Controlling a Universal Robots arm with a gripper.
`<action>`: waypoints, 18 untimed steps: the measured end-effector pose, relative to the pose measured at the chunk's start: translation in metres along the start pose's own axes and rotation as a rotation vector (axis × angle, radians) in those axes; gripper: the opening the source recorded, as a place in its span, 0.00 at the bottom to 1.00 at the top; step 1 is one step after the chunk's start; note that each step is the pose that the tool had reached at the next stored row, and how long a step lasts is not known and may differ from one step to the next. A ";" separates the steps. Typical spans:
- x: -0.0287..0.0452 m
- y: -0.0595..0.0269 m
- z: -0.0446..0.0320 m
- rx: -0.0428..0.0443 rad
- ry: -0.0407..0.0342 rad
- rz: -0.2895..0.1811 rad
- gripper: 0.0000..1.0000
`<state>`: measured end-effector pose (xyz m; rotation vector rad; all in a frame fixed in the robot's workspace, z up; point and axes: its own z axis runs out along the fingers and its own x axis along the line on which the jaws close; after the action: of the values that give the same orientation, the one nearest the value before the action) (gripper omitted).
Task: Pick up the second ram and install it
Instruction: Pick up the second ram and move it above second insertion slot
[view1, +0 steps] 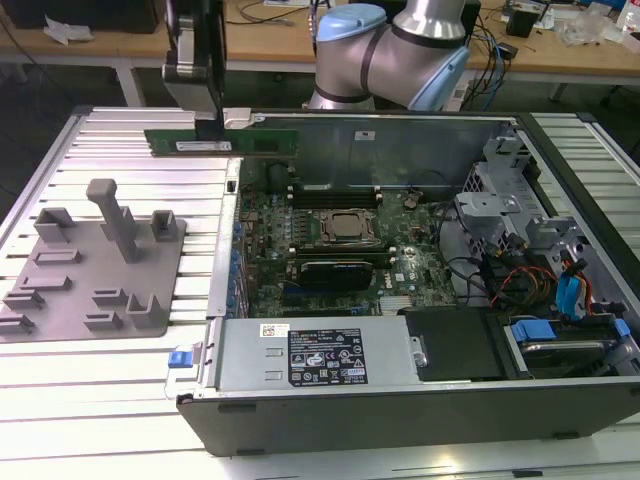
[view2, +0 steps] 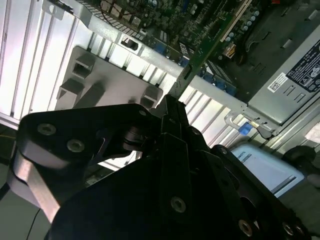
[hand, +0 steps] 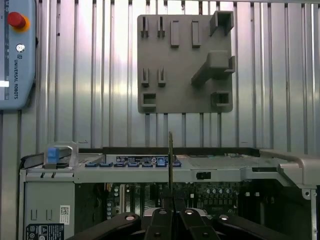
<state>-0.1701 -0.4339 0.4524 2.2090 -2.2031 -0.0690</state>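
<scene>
The second ram (view1: 222, 143) is a long, thin, dark green stick held level in the air above the left wall of the open computer case (view1: 300, 120), at the exterior view's left. My gripper (view1: 208, 128) is shut on it from above, near its middle. Part of the stick hangs over the ribbed table and part over the case. In the first wrist view the second ram (hand: 170, 160) appears edge-on, rising from between my black fingers (hand: 162, 220). The second wrist view shows the second ram (view2: 200, 55) reaching out past the gripper (view2: 170, 102) toward the motherboard.
Inside the case lie the motherboard's CPU socket (view1: 345, 228) and black memory slots (view1: 335, 190) beside it. A power supply (view1: 310, 355) sits at the near side, drive bays and cables (view1: 540, 270) at the right. A grey fixture plate (view1: 95, 260) rests on the ribbed table.
</scene>
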 end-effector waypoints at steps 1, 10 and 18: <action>0.0000 -0.0052 0.0007 -0.0001 0.0000 0.000 0.09; 0.0004 -0.0680 0.0149 -0.0054 -0.0001 0.000 0.09; -0.0001 -0.1111 0.0294 -0.0106 0.0000 0.000 0.09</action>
<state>-0.0605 -0.4330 0.4179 2.2035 -2.1977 -0.0804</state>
